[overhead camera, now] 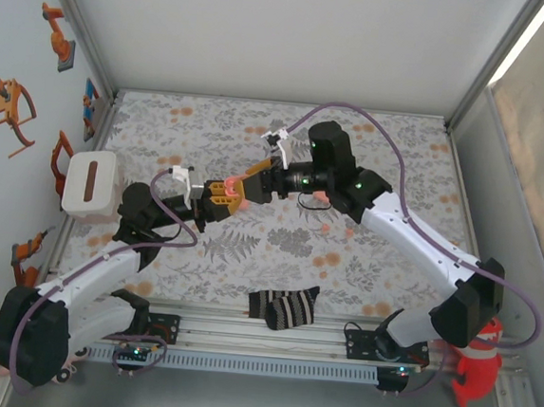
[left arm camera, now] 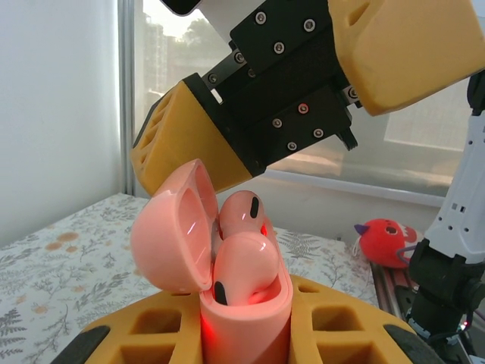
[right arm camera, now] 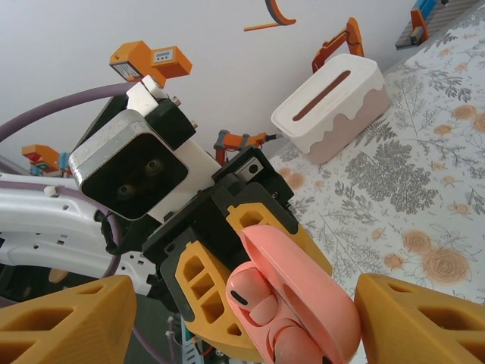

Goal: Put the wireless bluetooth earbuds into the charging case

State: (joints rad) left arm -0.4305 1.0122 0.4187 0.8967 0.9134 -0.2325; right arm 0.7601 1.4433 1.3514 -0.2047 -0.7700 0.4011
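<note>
The flowered table point(overhead camera: 343, 267) is lying well below both sets of fingers, so the work is happening in the air. The left gripper point(overhead camera: 217, 197) is clamping the charging case point(left arm camera: 244, 322) upright between its yellow fingers point(left arm camera: 151, 330). The case's mouth is facing up and its hinged lid point(left arm camera: 170, 235) is hanging open to one side. The right gripper point(overhead camera: 255, 185) is hovering just above that mouth with its fingers spread wide. One finger is on either side of the case, and neither appears to be touching it.

The two earbuds point(left arm camera: 246, 265) are resting in the case between the left fingers. The rear one point(left arm camera: 241, 212) is standing taller and looks not fully seated, though its well is hidden.

The step in hand is probably seating it. To do that well, the right fingers should be coming down in line with the case and meeting the crown of the proud bud, not the lid. A light, straight push is what is wanted while the left clamp is bracing the case against tipping.
</note>
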